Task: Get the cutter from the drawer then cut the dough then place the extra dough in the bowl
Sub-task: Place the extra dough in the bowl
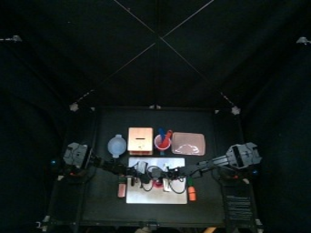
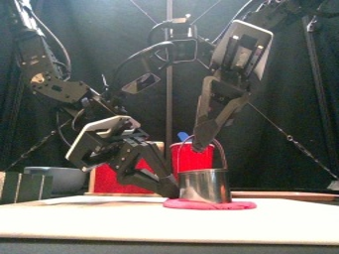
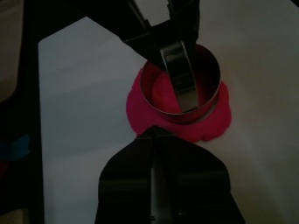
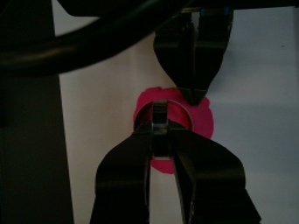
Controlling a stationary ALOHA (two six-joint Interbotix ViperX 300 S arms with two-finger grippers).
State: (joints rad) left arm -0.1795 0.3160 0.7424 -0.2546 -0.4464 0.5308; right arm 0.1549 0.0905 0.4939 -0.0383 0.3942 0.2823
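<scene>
Cutter (image 2: 205, 186) stands upright on the pink dough (image 2: 208, 206), on the white cutting board (image 3: 82, 96). Right gripper (image 4: 158, 115) reaches down from above, jaws clamped narrow on the cutter's wire handle. Left gripper (image 3: 152, 133) sits low beside the cutter, jaws pressed together, tips at the dough's edge; cannot tell whether they pinch it. Bowl (image 1: 115, 143) stands behind the board, to the left.
</scene>
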